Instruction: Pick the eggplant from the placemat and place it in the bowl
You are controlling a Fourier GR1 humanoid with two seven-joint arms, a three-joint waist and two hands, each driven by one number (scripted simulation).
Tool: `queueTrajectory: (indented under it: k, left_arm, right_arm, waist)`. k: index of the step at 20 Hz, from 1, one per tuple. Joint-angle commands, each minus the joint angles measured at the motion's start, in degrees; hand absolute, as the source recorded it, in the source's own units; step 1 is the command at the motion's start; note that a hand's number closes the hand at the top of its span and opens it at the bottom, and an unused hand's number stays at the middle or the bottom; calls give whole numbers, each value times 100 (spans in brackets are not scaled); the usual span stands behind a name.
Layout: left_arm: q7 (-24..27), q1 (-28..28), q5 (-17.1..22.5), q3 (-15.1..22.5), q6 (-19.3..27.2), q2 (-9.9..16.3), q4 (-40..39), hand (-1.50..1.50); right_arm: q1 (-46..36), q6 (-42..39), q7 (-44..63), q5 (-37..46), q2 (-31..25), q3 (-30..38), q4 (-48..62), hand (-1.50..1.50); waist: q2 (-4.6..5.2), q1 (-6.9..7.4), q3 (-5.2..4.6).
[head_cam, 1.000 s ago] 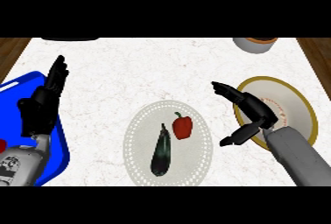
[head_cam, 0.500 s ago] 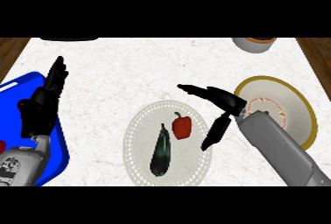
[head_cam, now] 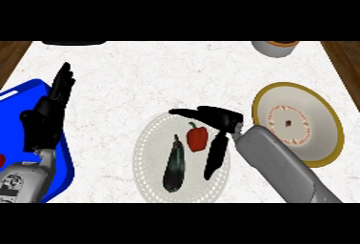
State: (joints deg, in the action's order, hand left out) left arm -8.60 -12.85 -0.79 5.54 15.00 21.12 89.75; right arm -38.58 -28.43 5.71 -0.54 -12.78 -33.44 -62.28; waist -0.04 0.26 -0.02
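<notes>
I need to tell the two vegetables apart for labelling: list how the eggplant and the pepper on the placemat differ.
The eggplant is dark, almost black; the pepper is red. The eggplant is long and slim, lying lengthwise and slightly tilted; the pepper is short and stubby. The eggplant lies clear of the right hand, while the pepper sits right beside the hand's thumb and under its fingers. Both rest on the white placemat, side by side, neither held.

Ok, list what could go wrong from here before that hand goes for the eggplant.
1. The red pepper lies between the open right hand and the eggplant on the placemat, so the hand may knock or grab it instead.
2. The bowl sits behind the right forearm, so swinging across could bump its rim.
3. The eggplant is long and slim; it may roll when touched.
</notes>
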Motion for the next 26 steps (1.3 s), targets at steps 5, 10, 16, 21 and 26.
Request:
queueTrajectory:
  k: [5, 10, 16, 21, 26]
  left_arm:
    - [4, 156, -311, -6, 20, -273, 125, 0]
    - [-81, 275, -124, -442, -333, -111, 321, 0]
    - [217, 177, -329, -527, -533, -289, -28, 0]
    - [-113, -94, -458, -473, -503, -485, -65, 0]
    - [-274, -214, -403, -627, -601, -432, 44, 0]
  right_arm:
    - [-15, -188, 522, 838, 558, -101, 450, -150]
    - [243, 88, 239, 1441, 1054, -56, 801, -150]
    - [288, 84, -41, 1803, 1266, 30, 1093, -150]
    - [36, 229, -692, 1938, 1273, -10, 1933, -150]
    - [629, 895, -970, 2267, 1273, -805, 1364, 150]
  waist:
    - [6, 8, 2]
    - [5, 19, 2]
    - [10, 9, 2]
    - [25, 27, 3]
    - [6, 0, 3]
